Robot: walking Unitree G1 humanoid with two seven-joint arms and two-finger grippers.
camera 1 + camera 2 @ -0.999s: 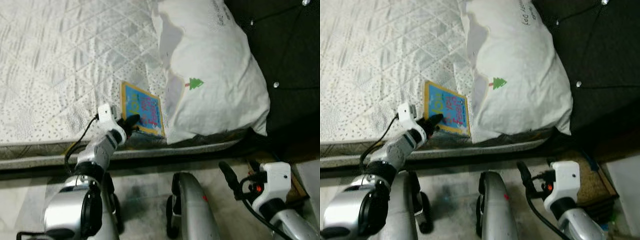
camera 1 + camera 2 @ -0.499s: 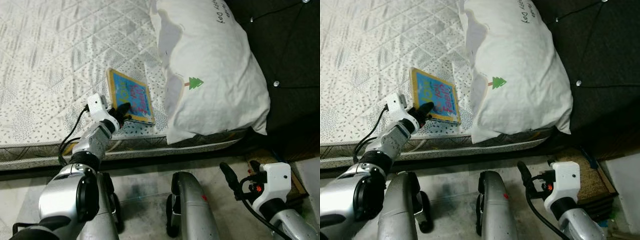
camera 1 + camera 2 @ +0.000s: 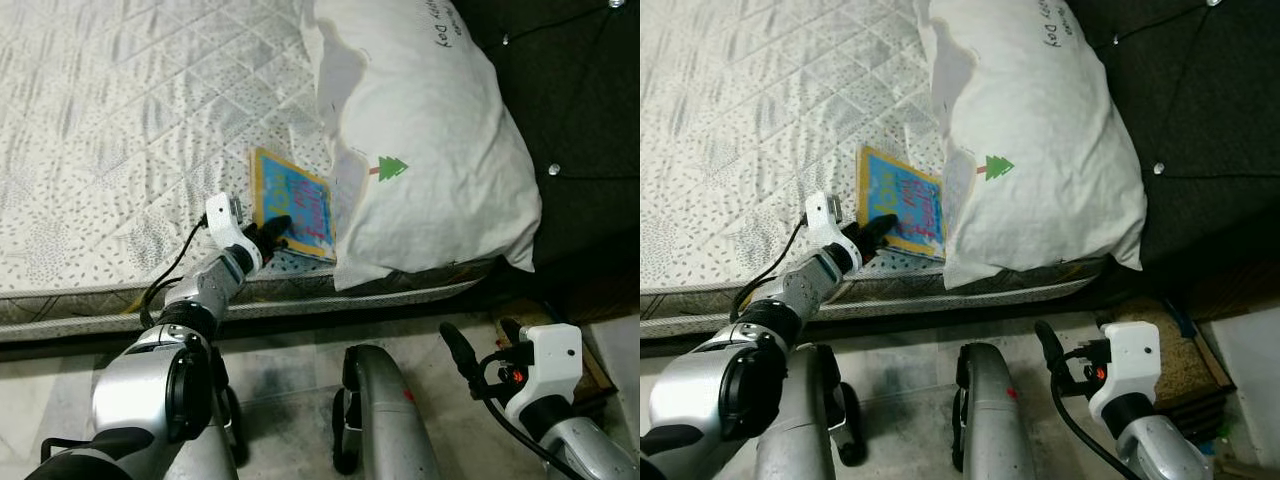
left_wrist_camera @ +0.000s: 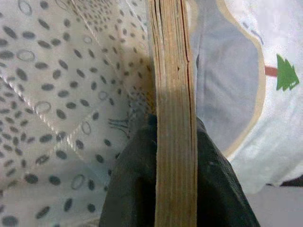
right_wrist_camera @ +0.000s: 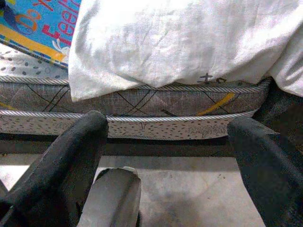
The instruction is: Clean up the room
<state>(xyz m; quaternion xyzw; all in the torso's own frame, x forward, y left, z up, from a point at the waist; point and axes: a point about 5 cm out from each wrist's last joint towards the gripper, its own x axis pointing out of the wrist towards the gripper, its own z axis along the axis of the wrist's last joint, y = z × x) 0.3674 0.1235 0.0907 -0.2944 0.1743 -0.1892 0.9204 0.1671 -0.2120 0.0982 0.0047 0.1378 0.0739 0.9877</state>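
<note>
**Book gripped at the bed's near edge, beside the pillow**

My left end effector [image 3: 272, 232] is clamped on the book [image 3: 293, 202]; in the left wrist view my black fingers [image 4: 128, 189] press either side of its tan page edges [image 4: 174, 118], so the grip is on the book's near edge; the book has a blue cover with a yellow border and coloured lettering; it lies over the quilted white mattress [image 3: 120, 120] close to the bed's near edge, towards the head-end corner; its far side touches or slips just under the white pillow [image 3: 430, 150], which carries a small green tree print [image 3: 391, 167]; I cannot tell whether the book rests flat or is lifted a little off the mattress; my left arm [image 3: 195, 300] reaches up from the floor side across the mattress's piped border.

My right end effector [image 5: 170, 156] hangs low beside the bed with its two fingers spread wide and holding nothing; in its wrist view the fingers frame the mattress's side wall [image 5: 156, 101] and the pillow's overhanging corner [image 5: 94, 80], with a corner of the book's cover beyond; below them lies pale tiled floor [image 5: 189, 203]; the dark tufted headboard [image 3: 570, 90] stands behind the pillow.
</note>
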